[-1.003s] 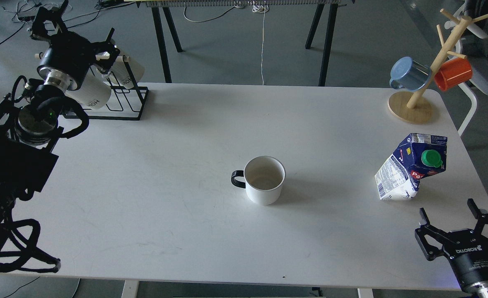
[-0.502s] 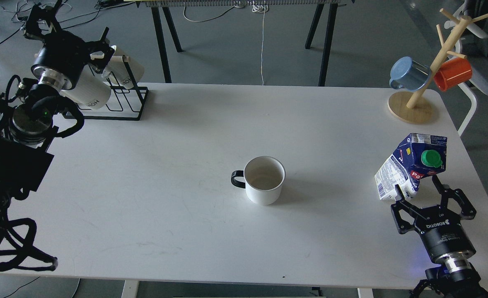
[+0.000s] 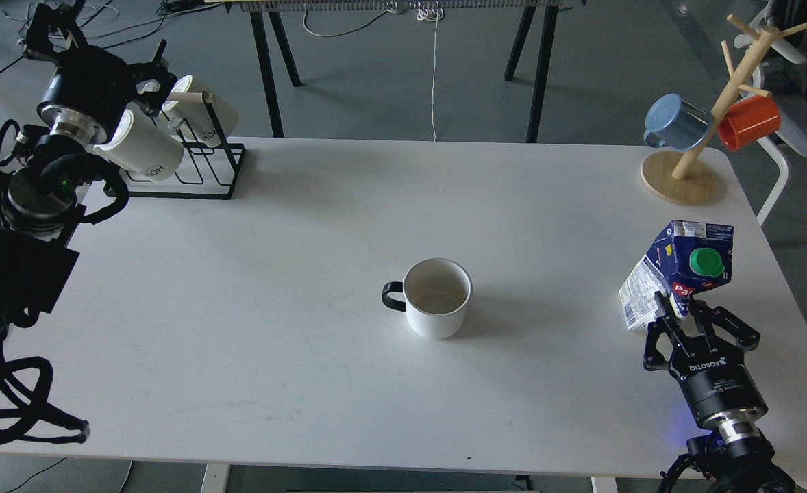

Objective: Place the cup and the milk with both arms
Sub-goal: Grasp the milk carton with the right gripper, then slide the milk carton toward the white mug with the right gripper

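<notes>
Right gripper [image 3: 684, 309] sits at the near right of the table [image 3: 294, 274], fingers pointing away from the robot toward the milk carton [image 3: 674, 270]. Its two fingers are closed in around the lower part of the carton, one on each side of the white base; the carton stands upright, its green cap [image 3: 706, 262] facing up and toward the viewer. Contact appears made, though the exact pad contact is hidden behind the carton's base.

Left gripper [image 3: 95, 51] is raised at the far left corner, beside the black wire rack [image 3: 208, 168]. It is seen dark and end-on; its fingers are spread wide. Two white mugs [image 3: 144, 152] hang on the rack just beside the left arm's wrist.

Cup [image 3: 436, 296], white with a black handle pointing left, stands upright near the middle of the table, mouth open upward, well apart from both grippers and from the carton.

Wooden mug tree [image 3: 681, 168] stands at the far right corner of the table, carrying a blue mug [image 3: 677, 123] and an orange mug [image 3: 749, 122].
</notes>
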